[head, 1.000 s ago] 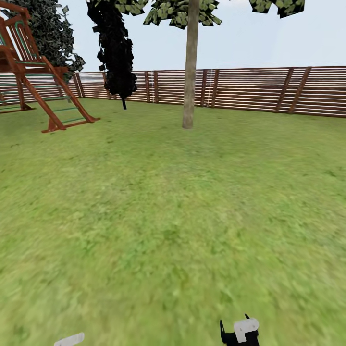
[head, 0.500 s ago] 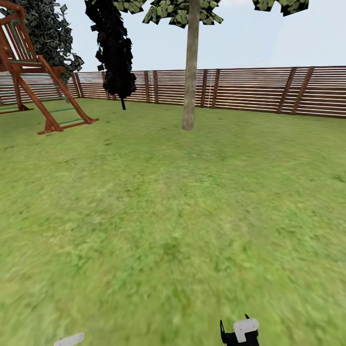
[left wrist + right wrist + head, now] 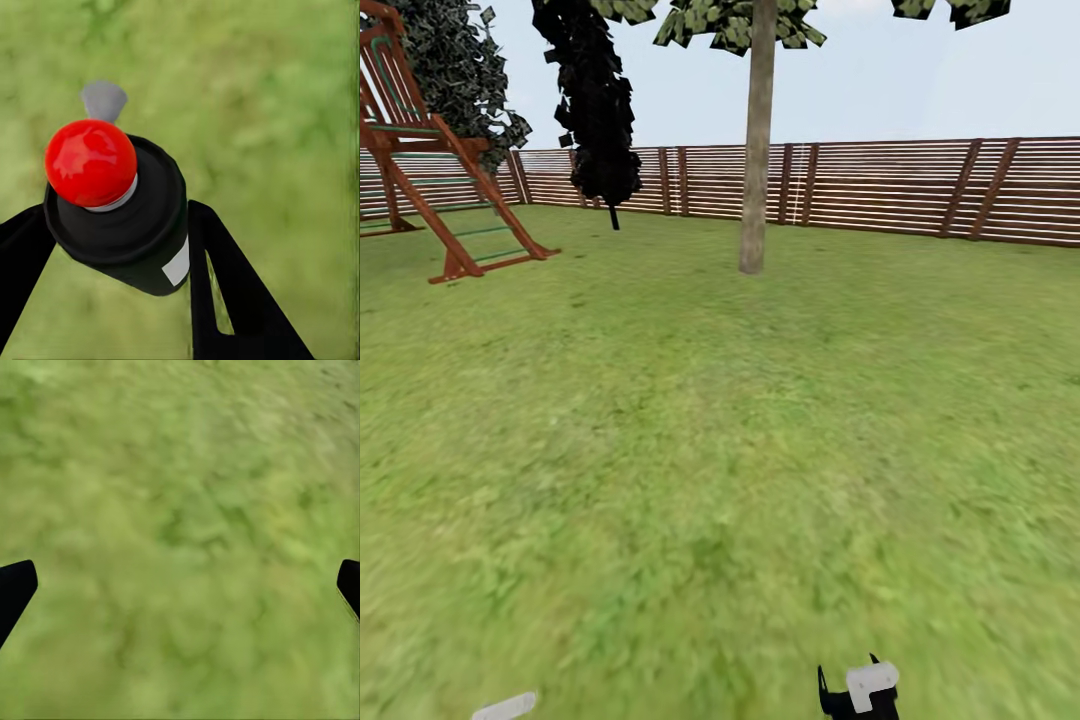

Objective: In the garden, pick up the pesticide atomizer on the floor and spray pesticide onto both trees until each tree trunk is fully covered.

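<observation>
- Change vs earlier head frames: whole pic has slid a little. Swing frame (image 3: 445,190) sits further left and lower, trunk base a touch lower in frame. Reads as camera/base moving, not the things. Robot prob. rolling fwd across the lawn (image 3: 690,450) with a slight turn.
- Meaning for task: pickup step looks done, transit to the first tree underway. Spraying not begun; no white specks seen on the bark.
- Tree trunk (image 3: 756,150): straight, bare, mottled grey-brown, ahead and just right of centre, in front of the slat fence (image 3: 900,190). Well apart from the robot yet. Leaves only at the top edge of the pic.
- Black conifer (image 3: 595,110) stands left of the trunk, near the fence. Not a target.
- Pesticide atomizer (image 3: 124,202): black body, red ball top, grey nozzle tip poking past it, white label patch on the side. Held in the left gripper (image 3: 112,247), fingers clamped on the body from both sides.
- L arm pose: low, wrist cam looking down at grass past the can. A white bit shows at the head view's bottom edge, left side; too little to read.
- Right gripper (image 3: 180,585): fingers wide apart, tips at the pic's two edges, nothing between, grass beyond. Arm low, part of it at head view's bottom edge.
</observation>
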You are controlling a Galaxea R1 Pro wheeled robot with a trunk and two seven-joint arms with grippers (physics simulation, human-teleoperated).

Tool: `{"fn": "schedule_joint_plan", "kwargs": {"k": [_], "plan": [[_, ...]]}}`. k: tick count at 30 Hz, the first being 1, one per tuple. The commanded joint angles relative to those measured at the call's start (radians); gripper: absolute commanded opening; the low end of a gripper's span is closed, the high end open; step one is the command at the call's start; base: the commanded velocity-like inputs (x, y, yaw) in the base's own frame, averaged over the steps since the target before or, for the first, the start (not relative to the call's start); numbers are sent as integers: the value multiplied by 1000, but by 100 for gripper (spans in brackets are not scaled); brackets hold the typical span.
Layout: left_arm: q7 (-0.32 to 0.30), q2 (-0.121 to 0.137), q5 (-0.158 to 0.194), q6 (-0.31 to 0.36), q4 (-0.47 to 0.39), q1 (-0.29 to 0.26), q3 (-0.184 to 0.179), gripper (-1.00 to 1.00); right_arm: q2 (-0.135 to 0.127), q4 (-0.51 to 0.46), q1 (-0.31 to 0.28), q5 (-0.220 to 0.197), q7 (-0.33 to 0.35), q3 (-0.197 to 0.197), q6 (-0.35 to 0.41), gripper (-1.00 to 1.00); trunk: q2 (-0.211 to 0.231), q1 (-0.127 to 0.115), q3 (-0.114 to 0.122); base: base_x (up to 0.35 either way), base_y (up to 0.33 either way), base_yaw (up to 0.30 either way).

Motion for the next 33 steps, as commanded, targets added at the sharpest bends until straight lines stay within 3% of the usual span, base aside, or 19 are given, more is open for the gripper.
{"fn": "schedule_joint_plan", "kwargs": {"k": [1, 7, 11, 14, 33], "plan": [[0, 0, 0, 0, 0, 0, 0, -100, 0, 0, 0, 0, 0, 0, 0, 100, 0, 0, 0, 340, -80, 0], [0, 2, 4, 1, 0, 0, 0, -100, 2, 1, 0, -1, 0, 1, 0, 100, 0, 0, 0, 340, -80, 0], [0, 3, 6, 1, 0, 0, 0, -100, 34, -6, 0, -3, -2, 1, -1, 100, 0, 0, 0, 339, -80, 0], [0, 0, 6, 1, 0, 0, 0, -100, 40, -17, -1, -7, -1, -2, -1, 100, 0, 0, 0, 340, -80, 0], [0, 7, 9, -3, -1, 0, 0, -100, 31, -30, -2, -8, -2, -2, -2, 100, 0, 0, 1, 340, -69, -28]]}}
